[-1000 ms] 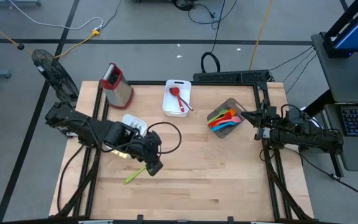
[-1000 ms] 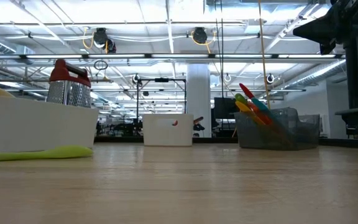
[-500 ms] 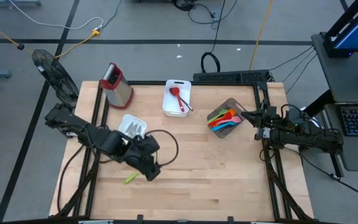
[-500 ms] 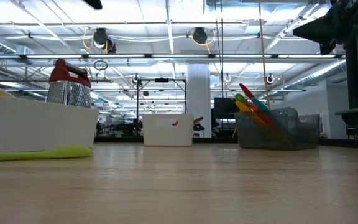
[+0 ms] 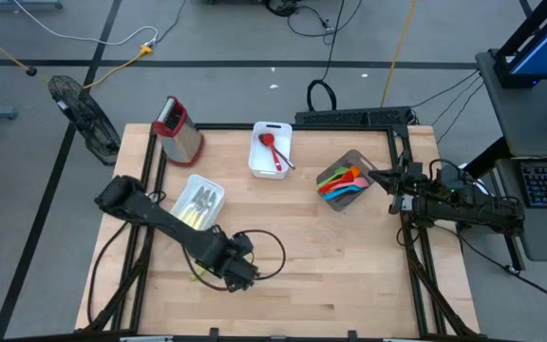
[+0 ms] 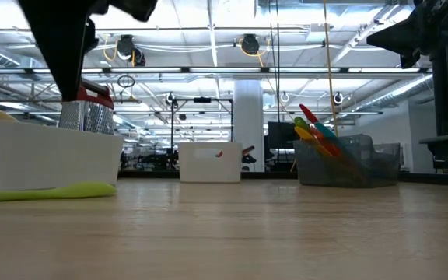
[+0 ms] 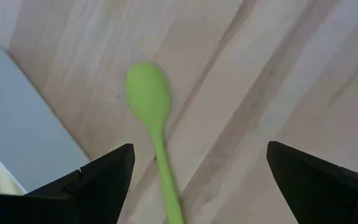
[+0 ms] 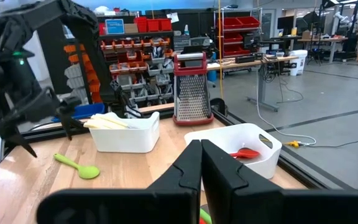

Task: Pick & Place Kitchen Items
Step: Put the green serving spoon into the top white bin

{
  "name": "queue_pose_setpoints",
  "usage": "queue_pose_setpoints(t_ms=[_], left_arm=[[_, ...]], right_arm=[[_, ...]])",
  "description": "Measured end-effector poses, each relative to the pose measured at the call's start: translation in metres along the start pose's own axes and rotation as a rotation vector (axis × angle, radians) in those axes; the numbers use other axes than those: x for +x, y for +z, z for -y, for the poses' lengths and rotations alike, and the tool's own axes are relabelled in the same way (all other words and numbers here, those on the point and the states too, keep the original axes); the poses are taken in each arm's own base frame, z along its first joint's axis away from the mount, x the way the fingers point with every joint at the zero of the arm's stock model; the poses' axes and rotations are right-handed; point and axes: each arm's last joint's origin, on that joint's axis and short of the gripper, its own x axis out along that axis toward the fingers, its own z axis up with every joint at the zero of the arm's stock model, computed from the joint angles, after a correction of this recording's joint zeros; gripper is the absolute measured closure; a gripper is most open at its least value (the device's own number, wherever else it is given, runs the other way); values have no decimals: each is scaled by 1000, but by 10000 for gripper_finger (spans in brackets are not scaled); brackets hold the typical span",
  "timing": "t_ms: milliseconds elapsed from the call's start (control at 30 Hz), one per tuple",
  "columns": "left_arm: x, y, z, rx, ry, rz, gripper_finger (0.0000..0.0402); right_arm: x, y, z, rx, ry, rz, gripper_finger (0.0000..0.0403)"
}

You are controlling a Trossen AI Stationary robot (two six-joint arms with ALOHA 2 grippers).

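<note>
Over the table's near-left part, the left gripper [image 5: 238,275] has swung forward and down within the last second, from beside the white bin [image 5: 198,201] of pale-handled cutlery [image 5: 201,200] to directly above the green spoon [image 7: 153,124], which lies flat on the wood just near of that bin. Its fingers [image 7: 104,177] stand wide apart on either side of the handle, so a grasp looks imminent but not yet made. From overhead the arm hides most of the spoon; only the wrist camera shows it centred. The right gripper [image 8: 201,163], fingers pressed together, waits at the right edge beside the grey bin [image 5: 356,160] of coloured utensils [image 5: 341,180].
</note>
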Motion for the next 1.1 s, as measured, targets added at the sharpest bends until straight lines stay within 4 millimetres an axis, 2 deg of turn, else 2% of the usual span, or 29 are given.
queue_pose_setpoints(t_ms=[233, 400, 600, 833, 1100], left_arm=[[21, 1, 12, 94, 21, -24, 30], [26, 0, 13, 109, 43, -39, 29], [42, -11, 9, 71, 89, -62, 30], [64, -18, 7, 10, 66, -94, 30], [70, -21, 3, -47, 94, -101, 30]], right_arm=[[0, 0, 0, 1, 0, 0, 399], [0, 0, 0, 1, 0, 0, 399], [0, 0, 0, 1, 0, 0, 399], [0, 0, 0, 1, 0, 0, 399], [0, 0, 0, 1, 0, 0, 399]])
